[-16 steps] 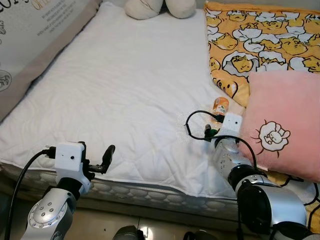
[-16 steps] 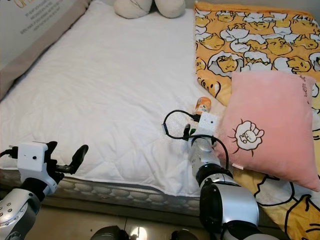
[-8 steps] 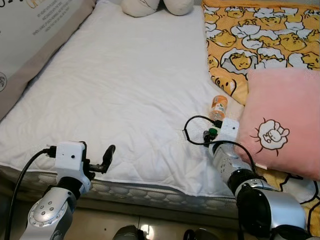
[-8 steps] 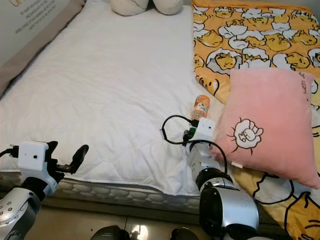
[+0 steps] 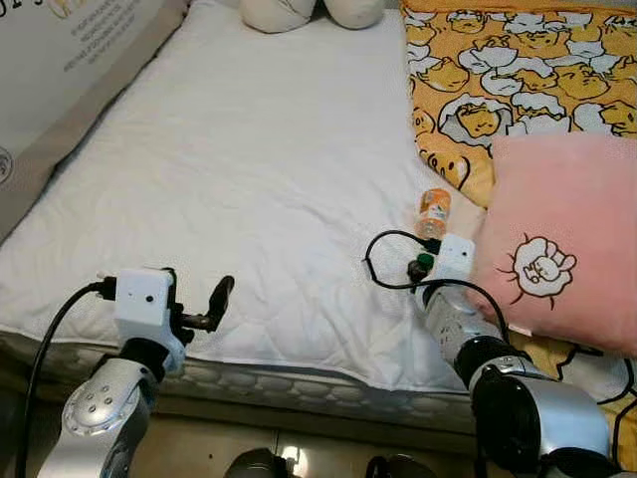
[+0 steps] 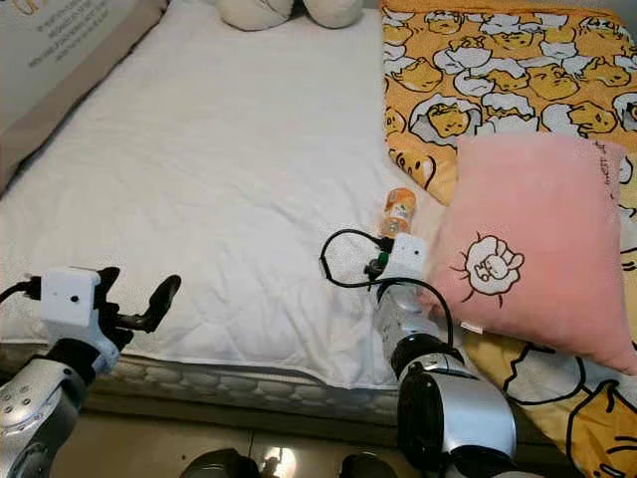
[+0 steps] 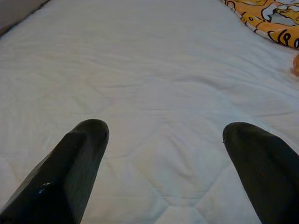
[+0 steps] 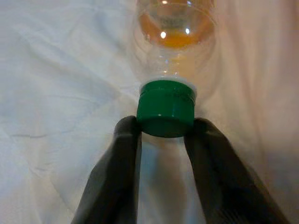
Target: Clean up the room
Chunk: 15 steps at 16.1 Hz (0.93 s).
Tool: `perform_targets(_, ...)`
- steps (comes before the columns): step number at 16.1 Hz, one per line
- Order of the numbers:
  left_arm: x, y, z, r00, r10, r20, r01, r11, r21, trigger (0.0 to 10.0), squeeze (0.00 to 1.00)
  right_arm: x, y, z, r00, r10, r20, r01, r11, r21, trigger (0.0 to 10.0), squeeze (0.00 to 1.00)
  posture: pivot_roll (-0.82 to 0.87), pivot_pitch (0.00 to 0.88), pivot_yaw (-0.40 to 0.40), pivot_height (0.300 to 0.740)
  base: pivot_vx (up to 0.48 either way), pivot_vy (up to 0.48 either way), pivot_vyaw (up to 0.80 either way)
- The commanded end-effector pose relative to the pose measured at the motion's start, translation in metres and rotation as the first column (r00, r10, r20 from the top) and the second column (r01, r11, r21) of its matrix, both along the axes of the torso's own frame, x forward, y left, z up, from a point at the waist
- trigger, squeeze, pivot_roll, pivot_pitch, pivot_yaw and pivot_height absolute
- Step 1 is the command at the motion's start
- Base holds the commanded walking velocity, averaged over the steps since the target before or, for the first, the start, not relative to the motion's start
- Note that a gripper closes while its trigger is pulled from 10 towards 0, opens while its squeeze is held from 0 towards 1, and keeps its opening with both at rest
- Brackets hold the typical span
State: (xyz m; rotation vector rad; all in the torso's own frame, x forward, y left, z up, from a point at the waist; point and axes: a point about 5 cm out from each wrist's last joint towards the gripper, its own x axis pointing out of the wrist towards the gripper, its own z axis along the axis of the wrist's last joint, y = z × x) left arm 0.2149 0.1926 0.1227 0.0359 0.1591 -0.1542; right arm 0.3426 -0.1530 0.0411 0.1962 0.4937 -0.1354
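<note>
Bottle [image 5: 433, 212] lies on its side on the bed [image 5: 249, 179], just beside the pillow [image 5: 562, 239]. Right gripper [image 8: 163, 128] fingers pinch its green cap [image 8: 166, 107]. Likely light, near-empty thin plastic; smooth cap may slip, neck grip safer. Left gripper [image 7: 163, 154] spread, idle.

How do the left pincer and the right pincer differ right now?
The right pincer is closed around the green cap of the bottle lying beside the pink pillow; the left pincer is spread open and holds nothing. The right reaches further onto the mattress; the left hovers near its front edge. Both have black fingers.
</note>
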Motion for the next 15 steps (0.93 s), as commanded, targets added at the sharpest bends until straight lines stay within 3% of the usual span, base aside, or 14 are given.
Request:
perform_targets(1, 0.004, -0.003, -0.004, 1.0, -0.007, -0.007, 0.007, 1.0, -0.002, 10.0, 0.0, 0.004, 0.003, 0.006, 0.998, 0.047, 0.039, -0.043, 0.996, -0.081, 0.0, 0.0, 0.19, 0.082, 0.036, 0.74, 0.0, 0.0, 0.0)
perform_targets(4, 0.021, -0.009, -0.002, 0.999, -0.014, 0.036, 0.015, 1.0, -0.025, 10.0, 0.0, 0.005, 0.009, 0.011, 0.985, 0.133, 0.11, -0.107, 0.972, -0.211, 0.0, 0.0, 0.14, 0.016, 0.023, 0.74, 0.0, 0.0, 0.0)
perform_targets(8, 0.041, -0.018, -0.002, 0.997, -0.033, 0.071, 0.037, 0.998, -0.045, 10.0, 0.0, 0.002, 0.008, 0.013, 0.97, 0.156, 0.186, -0.11, 0.966, -0.236, 0.0, 0.0, 0.09, 0.0, 0.022, 0.74, 0.0, 0.0, 0.0)
perform_targets(11, 0.055, -0.024, -0.005, 0.995, -0.042, 0.088, 0.047, 0.998, -0.053, 10.0, 0.0, -0.001, 0.005, 0.021, 0.94, 0.178, 0.29, -0.074, 0.939, -0.336, 0.0, 0.0, 0.05, 0.0, 0.016, 0.74, 0.0, 0.0, 0.0)
perform_targets(12, 0.061, -0.026, -0.009, 0.997, -0.036, 0.075, 0.039, 0.999, -0.033, 10.0, 0.0, -0.001, -0.001, 0.027, 0.929, 0.131, 0.347, -0.012, 0.946, -0.324, 7.6, 0.0, 0.03, 0.0, 0.016, 0.74, 0.0, 0.0, 0.0)
perform_targets(13, 0.064, -0.026, -0.012, 0.997, -0.028, 0.067, 0.03, 0.999, -0.02, 10.0, 0.0, -0.004, -0.005, 0.036, 0.892, 0.104, 0.44, 0.027, 0.959, -0.282, 10.0, 1.0, 0.02, 0.0, 0.014, 0.74, 0.0, 0.0, 0.0)
perform_targets(15, 0.068, -0.025, -0.012, 0.997, -0.016, 0.081, 0.019, 0.999, -0.037, 10.0, 0.0, -0.019, -0.014, 0.056, 0.801, 0.112, 0.588, 0.081, 0.953, -0.293, 10.0, 1.0, 0.0, 0.0, 0.01, 0.74, 0.0, 0.0, 0.0)
